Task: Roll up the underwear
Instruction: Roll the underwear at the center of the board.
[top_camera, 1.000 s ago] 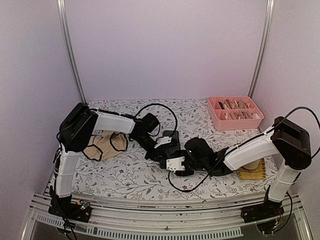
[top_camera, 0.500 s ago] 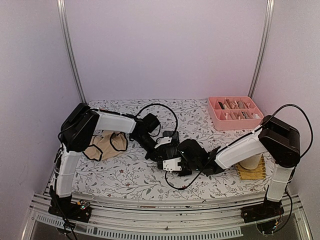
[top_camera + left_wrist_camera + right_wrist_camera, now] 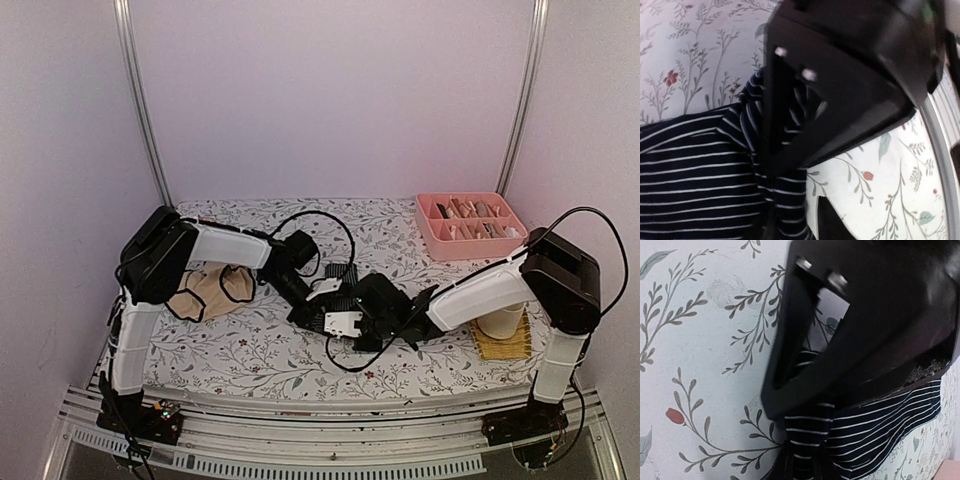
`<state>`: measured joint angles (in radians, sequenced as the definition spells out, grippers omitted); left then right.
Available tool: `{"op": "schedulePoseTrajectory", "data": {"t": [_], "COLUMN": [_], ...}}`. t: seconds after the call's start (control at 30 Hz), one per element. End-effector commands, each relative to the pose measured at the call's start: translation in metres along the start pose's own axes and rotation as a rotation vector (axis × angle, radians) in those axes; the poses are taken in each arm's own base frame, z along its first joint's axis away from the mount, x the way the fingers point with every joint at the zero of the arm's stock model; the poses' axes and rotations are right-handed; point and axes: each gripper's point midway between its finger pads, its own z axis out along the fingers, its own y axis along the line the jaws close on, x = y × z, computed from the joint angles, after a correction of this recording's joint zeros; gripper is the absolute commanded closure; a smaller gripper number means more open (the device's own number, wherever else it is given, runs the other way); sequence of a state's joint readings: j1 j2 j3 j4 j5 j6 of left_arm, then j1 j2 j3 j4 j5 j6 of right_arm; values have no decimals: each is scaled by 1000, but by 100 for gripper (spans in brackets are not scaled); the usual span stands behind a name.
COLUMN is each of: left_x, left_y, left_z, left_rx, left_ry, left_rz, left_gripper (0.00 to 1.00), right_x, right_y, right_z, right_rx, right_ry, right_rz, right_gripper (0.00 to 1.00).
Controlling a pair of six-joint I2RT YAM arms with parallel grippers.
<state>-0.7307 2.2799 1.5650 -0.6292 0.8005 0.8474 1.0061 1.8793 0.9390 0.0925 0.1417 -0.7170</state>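
Top view
- Both arms reach in to the middle of the floral tabletop [image 3: 250,350]; left tool [image 3: 325,300] and right tool [image 3: 345,318] sit just beside each other, low over the cloth
- Navy striped underwear [image 3: 343,272] lies under the two tools at mid-tabletop, only a dark ribbed edge showing behind them
- Beige underwear [image 3: 210,290], black-edged, lies crumpled on the left side, partly under the left arm's elbow, well apart from the tools
- Pink tray [image 3: 430,232] with compartments at the far right; yellow mat [image 3: 505,348] at the near right beneath the right arm
- Neither tool's jaws can be read from up here

Left wrist view
- Navy striped underwear [image 3: 695,170] fills the lower left, flat there, bunched into a ridge toward the middle
- The ridge runs down between the left tool's [image 3: 800,227] two dark fingers [image 3: 832,225] at the bottom edge
- There is some room either side of the cloth; cannot tell whether it is clamped or let go
- A large black body [image 3: 855,75] looms across the upper right, close over the fold

Right wrist view
- Right tool [image 3: 802,467] at the bottom edge, jaws drawn in tight on a gathered pinch of the navy striped underwear [image 3: 805,435]: grasping it
- The rest of the cloth spreads off to the lower right [image 3: 890,415], resting on the tabletop
- A large black body [image 3: 875,315] hangs over the upper right, touching or nearly touching the cloth; I cannot tell which
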Motion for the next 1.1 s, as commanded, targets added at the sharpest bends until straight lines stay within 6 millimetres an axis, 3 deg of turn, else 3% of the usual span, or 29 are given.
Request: {"op": "schedulePoseTrajectory", "data": {"t": [0.0,0.13,0.17,0.3,0.47,0.77,1.07], "left_x": [32,12,6,-11,-17,-10,-19], "left_y": [-13,-2,1,11,7,-15,-33], "left_z": [13,-8,-15,-44,-62,-65,-41], "left_rx": [-10,-131,-167,-292,-413,-500,-608], "left_ry": [108,55,32,-72,-171,-205,-104], "left_rz": [-37,10,18,39,98,231,427], "left_gripper": [52,4,2,1,1,4,15], "right_x": [22,14,12,7,7,19,12], "right_y": [34,45,46,52,54,55,55], "right_z": [-9,-16,-17,-18,-15,-11,-17], "right_rx": [-187,-269,-285,-336,-404,-585,-804], "right_ry": [103,110,111,117,130,117,47], "right_rz": [158,263,287,360,456,677,835], "right_gripper": [93,93,93,93,93,93,92]}}
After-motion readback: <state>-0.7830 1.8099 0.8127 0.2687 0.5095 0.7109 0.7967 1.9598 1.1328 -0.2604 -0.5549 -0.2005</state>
